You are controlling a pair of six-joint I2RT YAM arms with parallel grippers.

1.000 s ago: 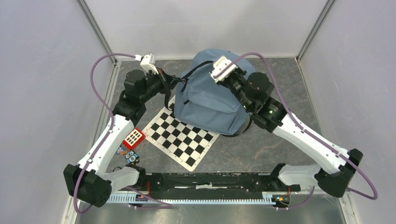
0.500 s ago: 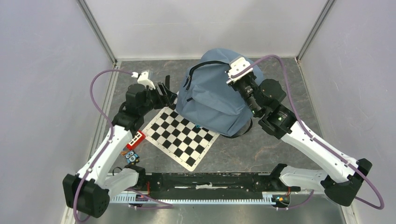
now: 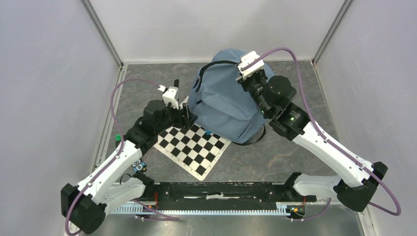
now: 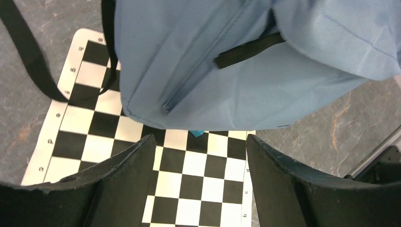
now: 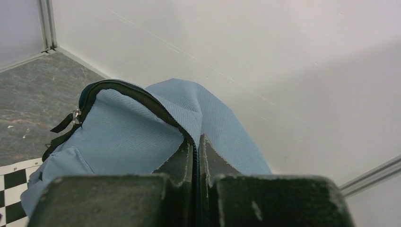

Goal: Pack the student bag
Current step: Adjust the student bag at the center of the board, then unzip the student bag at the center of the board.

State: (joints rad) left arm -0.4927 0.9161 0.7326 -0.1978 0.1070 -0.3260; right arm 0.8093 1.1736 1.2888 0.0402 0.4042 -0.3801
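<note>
Two pincers: the right gripper (image 5: 198, 150) clamps the zip edge of the student bag (image 3: 222, 105); the left gripper (image 4: 198, 158), spread wide, has fabric just ahead. A slow, steady lift should stop that edge slipping free.

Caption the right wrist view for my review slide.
Right claw shut on the blue backpack's black zip edge, white wall behind.

A chessboard (image 4: 189, 179) lies flat under the left pincer (image 4: 199, 142); a small teal bit (image 4: 196, 133) sits just ahead of it; an owl-eyed card (image 3: 139, 166) lies well behind.
</note>
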